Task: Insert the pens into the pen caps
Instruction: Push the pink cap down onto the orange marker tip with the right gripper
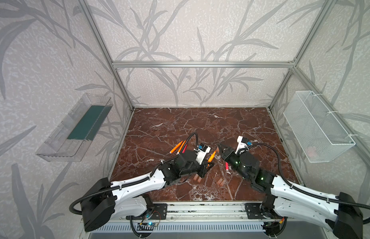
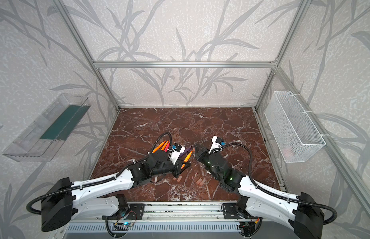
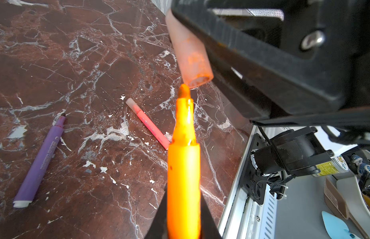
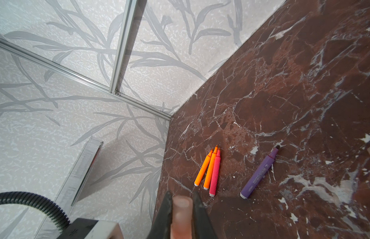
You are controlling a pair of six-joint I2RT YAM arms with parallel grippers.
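In the left wrist view, the left gripper [image 3: 183, 207] is clamped tight on a slim orange plastic marker pen [image 3: 183, 165]. Its tapered tip sits just at the mouth rim of a short translucent pinkish plastic cap [image 3: 189, 51]. The two long axes meet at an angle, so lining them up looks like the next need.

In the right wrist view, the right gripper [image 4: 181, 204] pinches that cap with its mouth hidden. A purple marker pen [image 4: 258, 173] lies beyond the cap.

Both top views show the arms nose to nose and spare pinkish caps [image 1: 197, 179] nearer the robot than the held cap.
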